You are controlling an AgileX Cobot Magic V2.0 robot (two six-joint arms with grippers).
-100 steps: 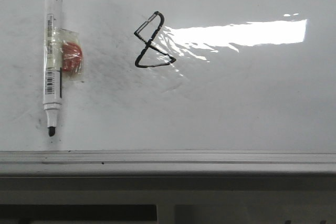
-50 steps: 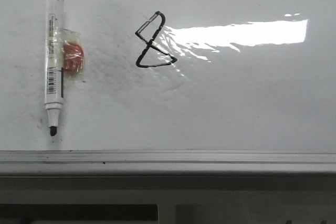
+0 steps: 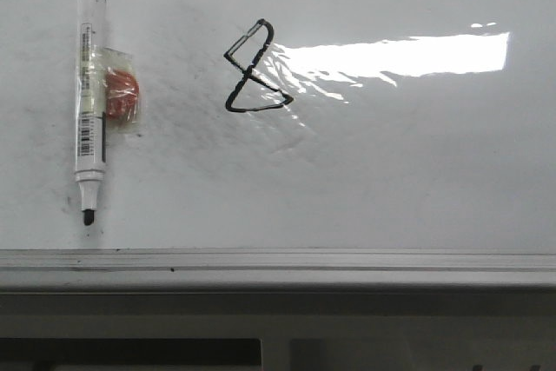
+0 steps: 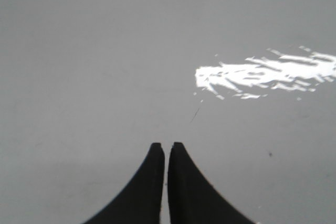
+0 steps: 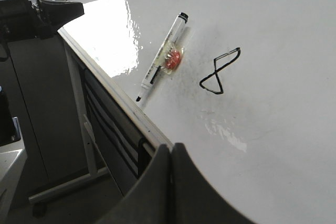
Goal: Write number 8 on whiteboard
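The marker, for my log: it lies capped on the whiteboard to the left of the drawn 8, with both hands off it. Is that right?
Not quite: the marker is uncapped, its bare black tip pointing toward the whiteboard's lower frame, as the front view shows. The rest holds: it lies left of the 8, and the left hand and right hand are shut and hold nothing.

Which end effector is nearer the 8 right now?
Cannot tell; neither is close. The right end effector, shut, sits beyond the whiteboard's edge with the 8 ahead in its view. The left end effector, shut, faces bare board; the 8 is outside its view.
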